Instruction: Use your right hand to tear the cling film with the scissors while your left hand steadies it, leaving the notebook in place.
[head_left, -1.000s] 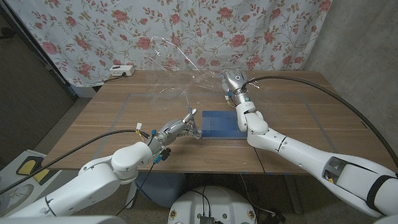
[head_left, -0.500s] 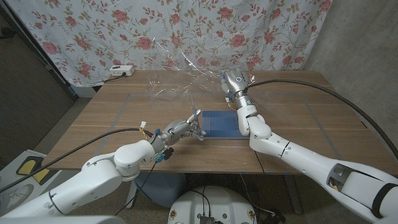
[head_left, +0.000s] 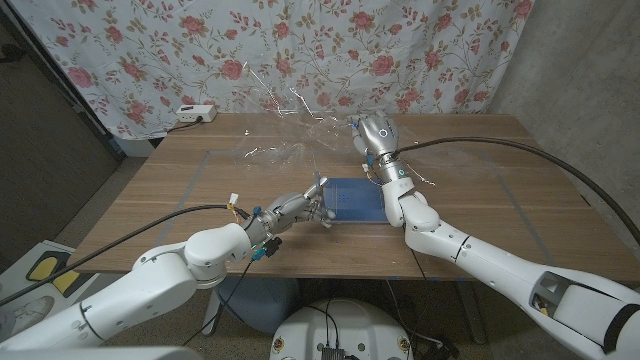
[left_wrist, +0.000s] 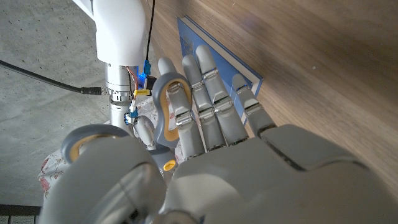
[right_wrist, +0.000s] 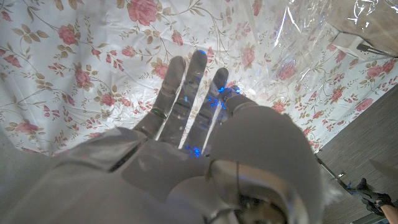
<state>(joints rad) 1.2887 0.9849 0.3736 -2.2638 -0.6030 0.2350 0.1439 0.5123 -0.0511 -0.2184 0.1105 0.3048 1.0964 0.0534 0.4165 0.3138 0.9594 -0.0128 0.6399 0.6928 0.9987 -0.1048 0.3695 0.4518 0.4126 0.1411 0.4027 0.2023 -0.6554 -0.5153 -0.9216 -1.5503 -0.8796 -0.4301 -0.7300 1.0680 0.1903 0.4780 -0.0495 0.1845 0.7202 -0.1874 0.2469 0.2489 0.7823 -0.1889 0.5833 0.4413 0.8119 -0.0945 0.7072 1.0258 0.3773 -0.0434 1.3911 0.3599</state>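
Transparent cling film (head_left: 285, 115), featherlight, limp and clingy, billows at the counter's (head_left: 180, 200) 12 o'clock edge. Left hand (head_left: 300, 205) holds scissors (head_left: 318, 192) beside the blue notebook (head_left: 352, 200); right hand's (head_left: 374, 132) grip cannot be told, so take taut edges.

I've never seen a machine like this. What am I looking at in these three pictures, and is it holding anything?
It is a robot with two arms, each ending in a robot hand. The wide picture looks down from its head. The other two come from cameras on its wrists, looking along the palm of each hand.

On the wooden table lies a blue notebook. The left robot hand reaches over the notebook's near corner. A grey and orange loop beside its fingers may be a scissors handle, but I cannot be sure. The right robot hand is raised, with clear cling film draped over it. Whether it grips the film is unclear.
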